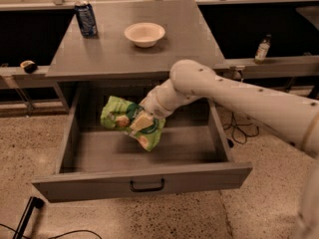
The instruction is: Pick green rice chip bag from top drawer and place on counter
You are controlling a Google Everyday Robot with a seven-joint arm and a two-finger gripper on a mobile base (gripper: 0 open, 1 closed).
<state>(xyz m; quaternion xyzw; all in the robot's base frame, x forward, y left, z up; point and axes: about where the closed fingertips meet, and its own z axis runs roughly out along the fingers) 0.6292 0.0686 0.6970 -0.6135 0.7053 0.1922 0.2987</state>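
The green rice chip bag (124,119) hangs tilted in the air above the floor of the open top drawer (144,179), in its left-middle part. My gripper (145,117) reaches down from the right, below the counter's front edge, and is shut on the bag's right side. The fingers are in view in front of the bag. The counter (114,54) lies just above and behind the bag.
A white bowl (144,34) and a blue can (85,18) stand on the counter. A small bottle (262,48) stands on the right ledge and a small round object (27,65) lies on the left ledge. The drawer's black handle (147,185) faces me.
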